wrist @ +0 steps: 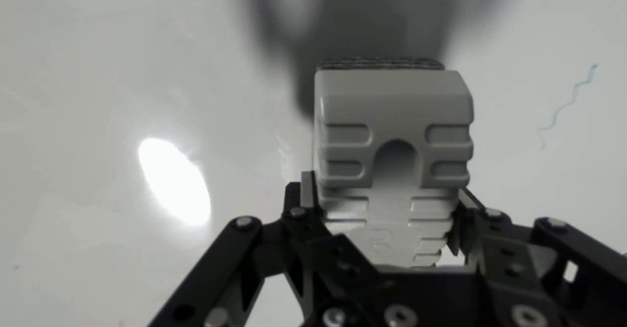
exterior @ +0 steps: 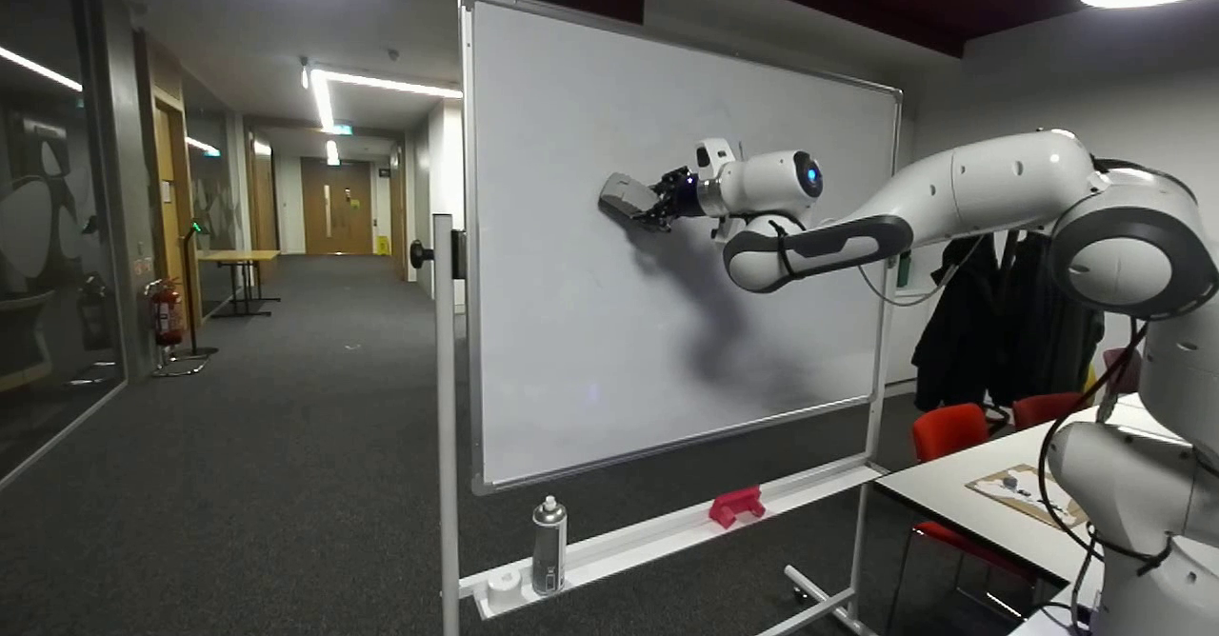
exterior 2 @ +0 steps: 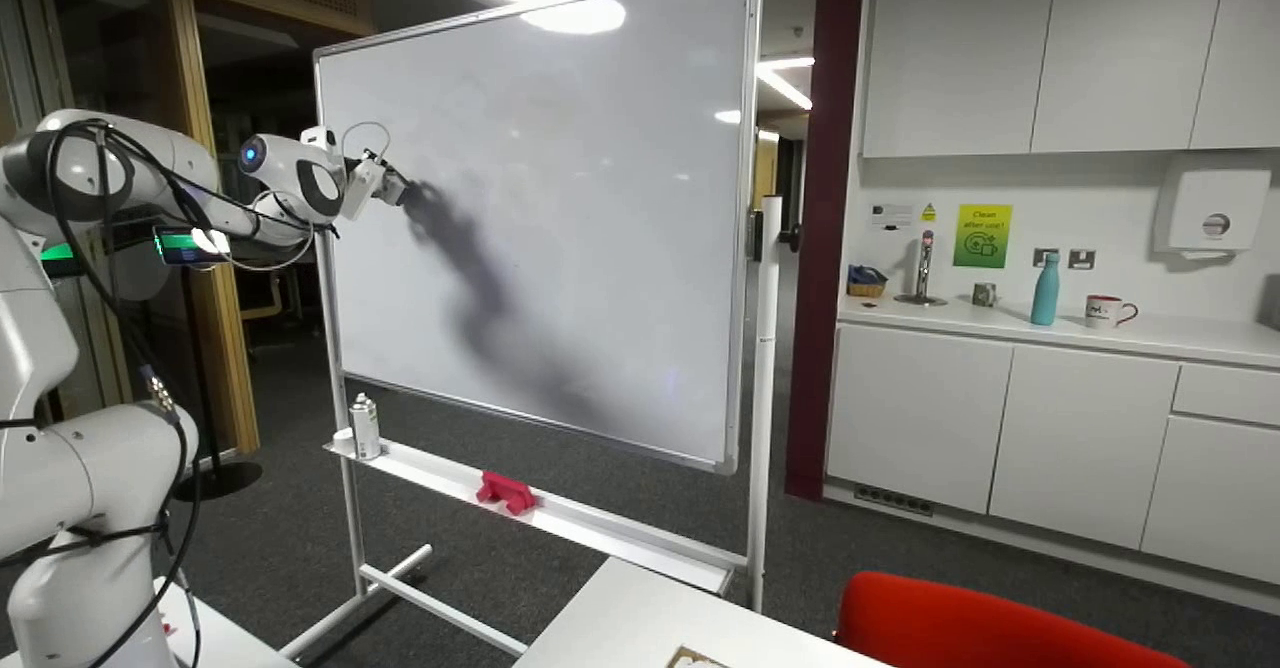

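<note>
My gripper (wrist: 387,202) is shut on a grey ribbed board eraser (wrist: 392,106), with one black finger at each side of it. The eraser's dark layered pad faces the whiteboard (exterior: 571,350). The eraser (exterior: 629,196) is against or very near the board's upper left part; I cannot tell if it is touching. An exterior view also shows the eraser (exterior 2: 393,190) at the left part of the whiteboard (exterior 2: 600,248). A thin wavy blue-green line (wrist: 563,106) is on the board to the right of the eraser in the wrist view.
Below the board, a tray (exterior: 629,552) holds a spray can (exterior: 549,546), a small white round item (exterior: 503,586) and a red holder (exterior: 736,506). A white table (exterior 2: 620,618) and red chair (exterior 2: 960,618) stand nearby. A fixed counter (exterior 2: 1000,333) is behind.
</note>
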### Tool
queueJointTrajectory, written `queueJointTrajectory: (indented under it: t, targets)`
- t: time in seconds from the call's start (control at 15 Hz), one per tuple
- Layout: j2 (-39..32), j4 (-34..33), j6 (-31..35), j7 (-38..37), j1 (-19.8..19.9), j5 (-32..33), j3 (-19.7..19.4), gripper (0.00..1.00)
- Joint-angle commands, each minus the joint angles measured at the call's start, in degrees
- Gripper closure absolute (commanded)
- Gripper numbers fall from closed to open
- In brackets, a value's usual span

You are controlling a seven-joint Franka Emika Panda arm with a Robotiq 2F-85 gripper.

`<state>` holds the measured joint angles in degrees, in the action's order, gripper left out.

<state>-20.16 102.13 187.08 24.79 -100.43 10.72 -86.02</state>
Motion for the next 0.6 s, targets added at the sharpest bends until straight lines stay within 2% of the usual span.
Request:
queueJointTrajectory:
  t: [0.0,0.27,0.53]
  targets:
    - [-3.7,4.5,-3.9,-4.1,-14.7,-3.8,-14.0,0.65]
    - [-7.0,10.2,-7.7,-7.0,-28.8,-7.7,-25.4,0.65]
    - [-8.1,13.7,-12.8,-11.1,-37.8,-14.6,-32.7,0.65]
